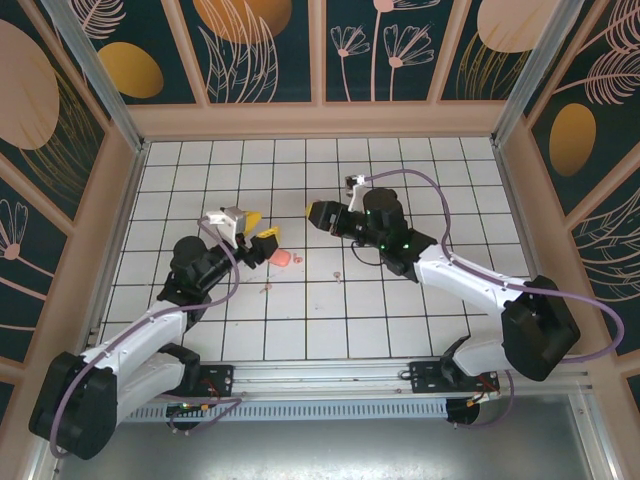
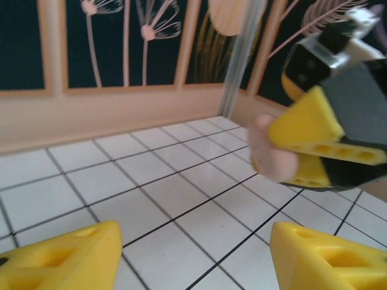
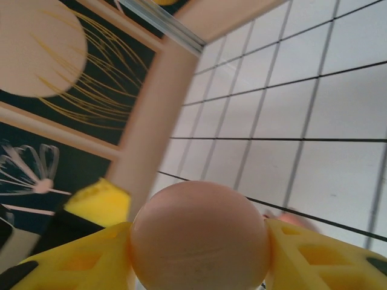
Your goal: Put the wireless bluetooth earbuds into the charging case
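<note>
The right gripper [image 1: 316,212] is clamped on the case [image 3: 199,235], a rounded salmon-pink body squeezed between its yellow fingers and held over the middle of the table [image 1: 450,170]. The case's long axis cannot be told from these views. The left gripper [image 1: 262,236] stands wide with nothing between its fingers, just left of the right one. Two tiny pale specks on the tiles are probably the earbuds. The first earbud [image 1: 265,290] lies toward the near edge, almost straight back from the left gripper. The second earbud [image 1: 335,273] lies toward the near edge from the right gripper, between the two arms. The free left gripper is nearer to the first. A pink piece [image 1: 283,257] rests on the table just beside the left gripper. The count is one case, two earbuds and one pink piece.
</note>
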Robot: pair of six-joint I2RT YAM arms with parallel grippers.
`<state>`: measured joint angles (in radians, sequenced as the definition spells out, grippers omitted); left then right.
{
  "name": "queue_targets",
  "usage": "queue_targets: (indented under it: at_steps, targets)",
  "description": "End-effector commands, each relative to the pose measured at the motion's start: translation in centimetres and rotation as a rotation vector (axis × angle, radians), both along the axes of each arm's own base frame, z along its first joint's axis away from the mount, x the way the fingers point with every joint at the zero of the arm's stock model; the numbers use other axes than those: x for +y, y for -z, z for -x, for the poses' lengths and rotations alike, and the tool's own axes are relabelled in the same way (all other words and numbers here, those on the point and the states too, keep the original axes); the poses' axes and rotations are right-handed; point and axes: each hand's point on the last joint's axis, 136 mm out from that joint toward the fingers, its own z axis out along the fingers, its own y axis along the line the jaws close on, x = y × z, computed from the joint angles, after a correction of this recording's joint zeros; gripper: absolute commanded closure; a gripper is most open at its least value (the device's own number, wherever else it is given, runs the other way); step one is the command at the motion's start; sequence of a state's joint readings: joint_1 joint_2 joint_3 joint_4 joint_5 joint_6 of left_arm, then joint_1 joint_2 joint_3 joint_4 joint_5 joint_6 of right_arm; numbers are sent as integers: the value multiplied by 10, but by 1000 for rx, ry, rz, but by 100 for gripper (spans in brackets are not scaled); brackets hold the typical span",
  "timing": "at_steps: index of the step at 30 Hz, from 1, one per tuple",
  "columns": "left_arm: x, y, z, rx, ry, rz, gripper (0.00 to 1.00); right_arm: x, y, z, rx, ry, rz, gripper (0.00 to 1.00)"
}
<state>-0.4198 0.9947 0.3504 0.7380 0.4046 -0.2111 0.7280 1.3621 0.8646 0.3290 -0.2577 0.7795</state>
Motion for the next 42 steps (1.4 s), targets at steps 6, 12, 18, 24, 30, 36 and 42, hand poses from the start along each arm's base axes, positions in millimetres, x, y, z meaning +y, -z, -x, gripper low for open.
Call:
queue_targets:
  at_steps: [6,12,18,24,30,36,42]
  targets:
    - [-26,-24,9,-128,71,23,34,17,-43,15,-23,-63,-190,49]
    - [-36,-28,10,-138,89,35,33,33,-42,27,-8,-119,-206,49]
    - [-37,-37,11,-154,93,64,33,41,-40,33,0,-148,-202,49]
    - [-38,-41,14,-161,108,73,33,48,-35,38,13,-176,-196,49]
    - [-38,-40,13,-158,105,72,36,53,-39,44,8,-212,-207,49]
    - [-38,-39,13,-156,103,68,47,56,-41,52,11,-257,-215,49]
    - [-37,-41,15,-165,101,70,64,56,-42,54,9,-267,-219,49]
